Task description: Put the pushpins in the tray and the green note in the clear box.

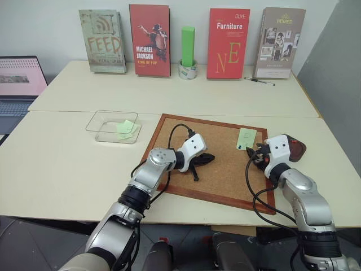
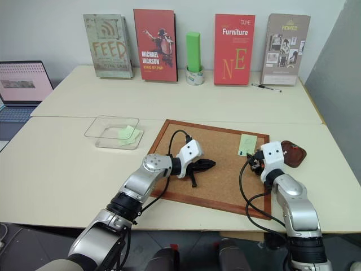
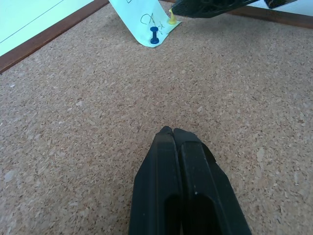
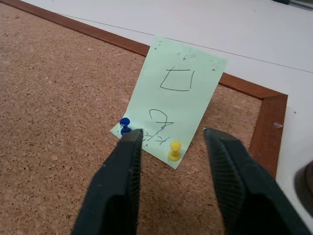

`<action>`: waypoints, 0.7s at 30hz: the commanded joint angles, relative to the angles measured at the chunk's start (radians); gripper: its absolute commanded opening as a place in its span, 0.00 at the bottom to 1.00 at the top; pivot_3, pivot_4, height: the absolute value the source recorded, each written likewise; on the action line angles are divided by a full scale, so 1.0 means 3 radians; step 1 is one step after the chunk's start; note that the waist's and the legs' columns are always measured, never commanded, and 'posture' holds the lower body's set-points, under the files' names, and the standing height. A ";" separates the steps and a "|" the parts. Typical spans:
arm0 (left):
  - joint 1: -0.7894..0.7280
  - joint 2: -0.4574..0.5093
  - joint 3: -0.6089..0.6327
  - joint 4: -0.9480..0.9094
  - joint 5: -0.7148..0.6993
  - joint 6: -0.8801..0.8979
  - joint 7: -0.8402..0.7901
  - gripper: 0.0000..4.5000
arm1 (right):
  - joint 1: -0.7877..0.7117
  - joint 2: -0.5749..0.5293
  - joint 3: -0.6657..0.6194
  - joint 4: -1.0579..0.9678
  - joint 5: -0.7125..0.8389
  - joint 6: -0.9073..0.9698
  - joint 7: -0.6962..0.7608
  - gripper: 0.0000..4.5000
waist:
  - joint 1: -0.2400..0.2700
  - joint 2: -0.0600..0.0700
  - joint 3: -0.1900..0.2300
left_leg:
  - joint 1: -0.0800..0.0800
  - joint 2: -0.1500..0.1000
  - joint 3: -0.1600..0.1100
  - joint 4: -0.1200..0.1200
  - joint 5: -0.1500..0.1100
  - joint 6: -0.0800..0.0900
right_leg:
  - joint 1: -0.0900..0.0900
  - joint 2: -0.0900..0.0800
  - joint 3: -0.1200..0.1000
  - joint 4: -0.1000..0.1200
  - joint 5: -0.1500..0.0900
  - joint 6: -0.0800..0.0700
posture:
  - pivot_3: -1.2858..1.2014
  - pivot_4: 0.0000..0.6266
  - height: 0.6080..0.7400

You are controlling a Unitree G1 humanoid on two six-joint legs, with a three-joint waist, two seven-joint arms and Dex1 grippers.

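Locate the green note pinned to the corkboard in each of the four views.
Left eye view: green note at the corkboard's far right corner.
Right eye view: same corner.
Left wrist view: upper middle, beyond the shut left pincer.
Right wrist view: centre, past the right pincer.
Shared landmark: the blue pushpin in it.

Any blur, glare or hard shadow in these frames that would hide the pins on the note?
Right wrist view: blue pushpin and yellow pushpin sharp on the green note; right hand fingers slightly soft. Left wrist view: corkboard evenly lit, no glare. Head views: soft shadows only.
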 commanded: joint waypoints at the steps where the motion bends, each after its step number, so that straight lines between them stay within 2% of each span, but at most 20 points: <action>1: 0.0002 0.0025 -0.0007 0.0043 0.0066 0.0029 0.0034 0.00 | -0.0082 -0.0013 -0.0022 0.0026 -0.0054 -0.0122 -0.0068 0.24 | 0.0000 0.0000 0.0000 | 0.0000 0.0000 0.0000 0.0000 0.0000 0.0000 | 0.0000 0.0000 0.0000 0.0000 0.0000 0.0000 | 0.52 0.24 1.00; 5: 0.0000 0.0021 -0.0008 0.0045 0.0065 0.0027 0.0035 0.00 | -0.0090 -0.0011 -0.0012 0.0073 -0.0071 -0.0104 -0.0072 0.04 | 0.0000 0.0000 0.0000 | 0.0000 0.0000 0.0000 -0.0001 0.0000 0.0000 | 0.0000 0.0000 0.0000 0.0000 0.0000 0.0000 | 0.52 0.24 1.00; 7: -0.0001 0.0019 -0.0009 0.0046 0.0065 0.0027 0.0035 0.00 | -0.0090 -0.0006 -0.0008 0.0081 -0.0069 -0.0092 -0.0067 0.00 | 0.0000 0.0000 0.0000 | 0.0000 0.0000 0.0000 0.0000 0.0000 0.0000 | 0.0000 0.0000 0.0000 0.0000 0.0000 0.0000 | 0.52 0.24 1.00; 19: 0.0003 0.0024 -0.0009 0.0047 0.0072 0.0027 0.0041 0.00 | -0.0037 0.0030 -0.0094 -0.0070 -0.0031 -0.0190 -0.0091 0.00 | -0.0001 0.0000 0.0000 | 0.0000 0.0000 0.0000 0.0000 0.0000 0.0000 | 0.0000 0.0000 0.0000 -0.0001 -0.0001 -0.0001 | 0.52 0.24 1.00; 21: 0.0011 0.0029 -0.0010 0.0037 0.0072 0.0027 0.0039 0.00 | -0.0004 0.0038 -0.0110 -0.0088 -0.0035 -0.0156 -0.0125 0.08 | -0.0001 0.0000 0.0000 | 0.0000 0.0000 0.0000 -0.0001 0.0000 0.0000 | 0.0000 0.0000 0.0000 -0.0001 -0.0001 -0.0001 | 0.52 0.24 1.00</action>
